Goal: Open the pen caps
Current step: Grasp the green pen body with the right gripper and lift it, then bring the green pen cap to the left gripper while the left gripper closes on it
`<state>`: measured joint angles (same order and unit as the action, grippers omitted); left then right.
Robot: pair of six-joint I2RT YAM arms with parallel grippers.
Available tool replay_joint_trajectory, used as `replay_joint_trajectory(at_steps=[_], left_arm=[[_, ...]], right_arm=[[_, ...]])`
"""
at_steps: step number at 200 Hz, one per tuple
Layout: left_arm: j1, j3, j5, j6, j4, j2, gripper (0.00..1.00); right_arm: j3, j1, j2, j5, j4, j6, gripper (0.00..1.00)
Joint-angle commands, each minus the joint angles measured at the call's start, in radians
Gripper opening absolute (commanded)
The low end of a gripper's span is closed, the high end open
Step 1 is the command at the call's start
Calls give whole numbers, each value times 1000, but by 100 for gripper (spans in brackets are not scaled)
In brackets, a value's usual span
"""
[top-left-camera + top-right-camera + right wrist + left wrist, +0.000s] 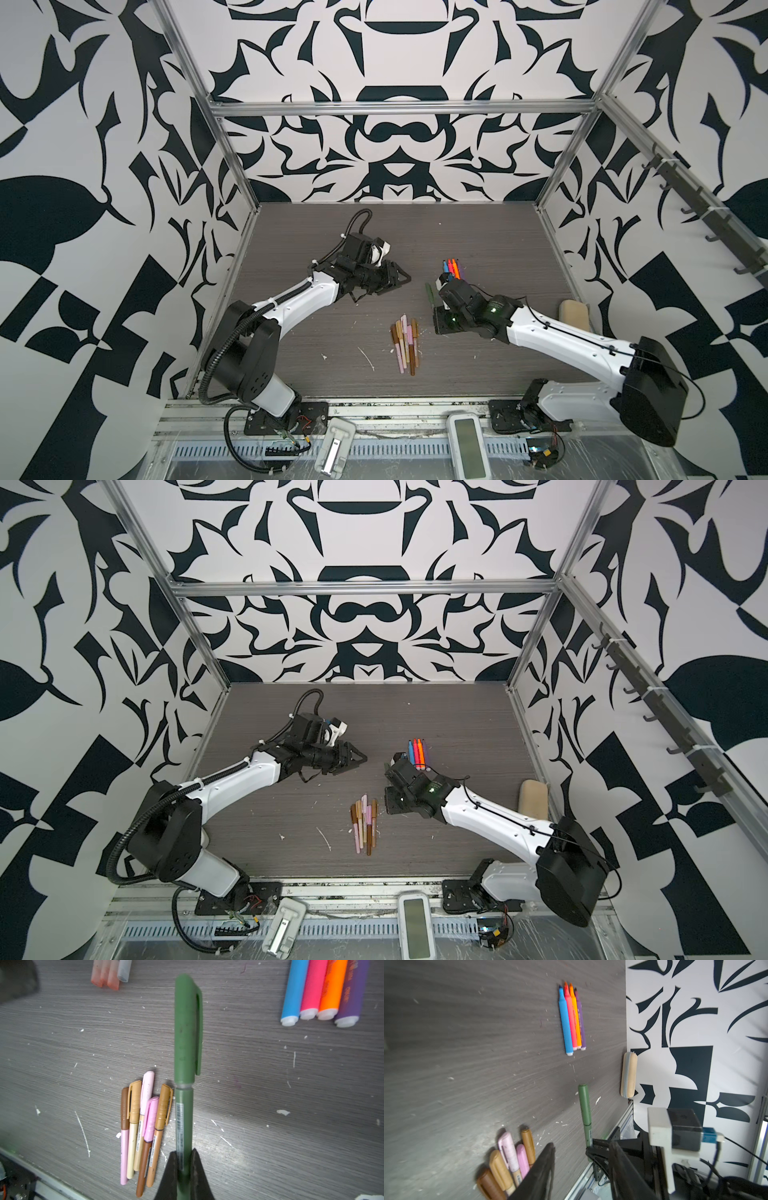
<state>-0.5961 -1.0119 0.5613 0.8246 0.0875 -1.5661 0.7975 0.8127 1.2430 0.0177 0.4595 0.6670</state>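
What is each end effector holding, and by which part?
The right end effector grips the green pen by its barrel, far from the cap. The left end effector is open, holding nothing.

Bright, even light, soft shadows. Both top views bow at their edges; left wrist view blurs toward nine o'clock.

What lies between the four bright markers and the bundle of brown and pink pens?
In the right wrist view, the green capped pen held by the right gripper.

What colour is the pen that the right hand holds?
Dark green. The pen in the right hand shows best in the right wrist view.
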Motion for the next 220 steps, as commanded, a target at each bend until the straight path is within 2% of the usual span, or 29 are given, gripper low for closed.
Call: replay_joint_trajectory(at_steps=[1, 70, 107, 146, 220], left_arm=[[-33, 20, -14, 46, -62, -23, 46], [-116, 21, -33, 88, -116, -71, 45], [-125, 9, -27, 87, -112, -90, 45], [-126, 1, -20, 87, -109, -103, 44], [-133, -10, -6, 85, -109, -115, 30]], right_arm=[[-24, -3, -53, -18, -49, 17, 0], [-31, -3, -86, -42, -59, 14, 0], [-62, -3, -108, -157, -157, 0, 0], [-70, -2, -111, -174, -170, -1, 0], [-70, -2, -100, -181, -172, -3, 0]])
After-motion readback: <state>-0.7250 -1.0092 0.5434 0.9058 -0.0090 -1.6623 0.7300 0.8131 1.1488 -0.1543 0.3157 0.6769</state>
